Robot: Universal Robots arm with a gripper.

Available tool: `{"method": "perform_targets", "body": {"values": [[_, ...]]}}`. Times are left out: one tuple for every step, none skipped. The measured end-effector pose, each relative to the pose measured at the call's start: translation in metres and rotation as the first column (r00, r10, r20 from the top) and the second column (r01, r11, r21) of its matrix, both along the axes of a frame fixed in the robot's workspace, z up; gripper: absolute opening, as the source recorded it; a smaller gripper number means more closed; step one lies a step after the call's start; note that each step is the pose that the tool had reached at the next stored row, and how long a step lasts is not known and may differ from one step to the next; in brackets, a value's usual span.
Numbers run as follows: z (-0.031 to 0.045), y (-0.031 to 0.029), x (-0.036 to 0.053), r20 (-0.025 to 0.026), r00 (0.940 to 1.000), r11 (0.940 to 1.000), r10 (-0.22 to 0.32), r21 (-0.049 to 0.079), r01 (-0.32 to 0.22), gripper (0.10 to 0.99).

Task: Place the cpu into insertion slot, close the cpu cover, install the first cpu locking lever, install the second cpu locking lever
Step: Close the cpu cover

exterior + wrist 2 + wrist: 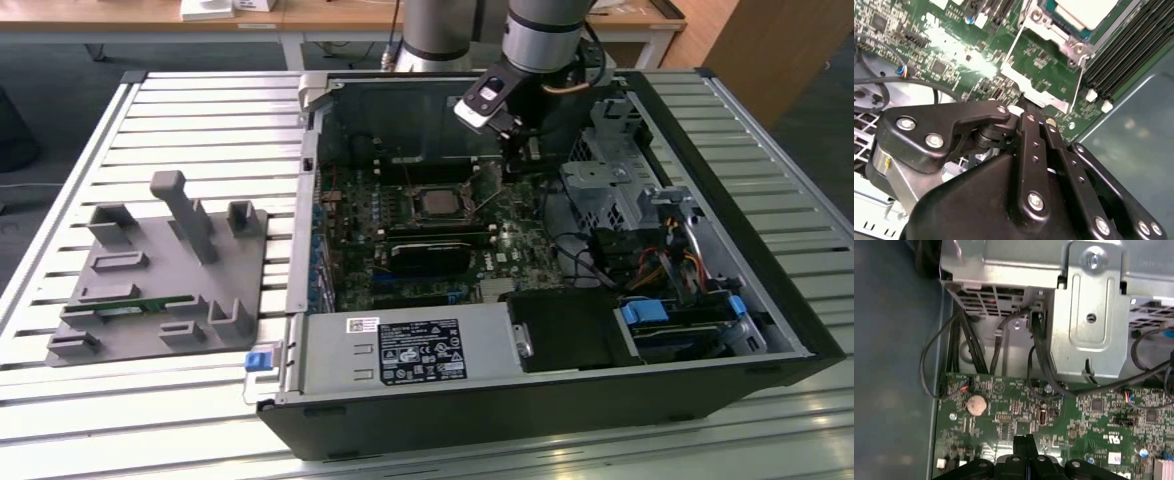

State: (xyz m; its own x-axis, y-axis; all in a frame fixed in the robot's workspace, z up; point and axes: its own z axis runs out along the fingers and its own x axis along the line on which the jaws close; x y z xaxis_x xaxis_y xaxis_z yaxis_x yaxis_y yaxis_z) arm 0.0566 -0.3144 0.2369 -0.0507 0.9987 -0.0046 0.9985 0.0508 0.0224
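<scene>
Inside the open computer case, the insertion slot (412, 193) is set in the green board. The cpu (438, 204) lies in it, its pale face (1086, 10) beside the silver cpu cover (1056, 36), which stands open on the gripper's side. My gripper (514, 155) hangs low over the board on the exterior view's right of the slot. The black fingers (1030, 131) are pressed together, and I see nothing between them. In the first wrist view the gripper (1024, 441) tip sits just above the board. A thin silver lever rod (1010, 50) runs along the socket's side near the fingertips.
A long black module (434, 255) lies just in front of the slot. A metal drive cage (1089, 315) with cables (587, 250) stands close beside the gripper. A coin battery (977, 404) sits on the board. A grey fixture (160, 270) rests on the slatted table at the exterior view's left.
</scene>
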Motion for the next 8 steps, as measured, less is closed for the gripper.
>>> {"method": "perform_targets", "body": {"values": [[0.0000,0.0000,-0.0003,0.0001,1.0000,1.0000,0.000,0.000,0.000,0.106],[-0.0001,0.0000,-0.0004,0.0001,1.0000,1.0000,0.000,0.000,0.000,0.106],[-0.0001,0.0001,-0.0004,0.0001,1.0000,1.0000,0.000,0.000,0.000,0.106],[-0.0001,0.0001,-0.0004,0.0001,1.0000,1.0000,0.000,0.000,0.000,0.106],[-0.0001,0.0001,-0.0005,0.0001,1.0000,1.0000,0.000,0.000,0.000,0.106],[0.0000,0.0001,-0.0007,0.0001,1.0000,1.0000,0.000,0.000,0.000,0.106],[0.0000,0.0001,-0.0011,0.0001,1.0000,1.0000,0.000,0.000,0.000,0.106],[0.0000,0.0001,-0.0015,0.0001,1.0000,1.0000,0.000,0.000,0.000,0.106]]}}
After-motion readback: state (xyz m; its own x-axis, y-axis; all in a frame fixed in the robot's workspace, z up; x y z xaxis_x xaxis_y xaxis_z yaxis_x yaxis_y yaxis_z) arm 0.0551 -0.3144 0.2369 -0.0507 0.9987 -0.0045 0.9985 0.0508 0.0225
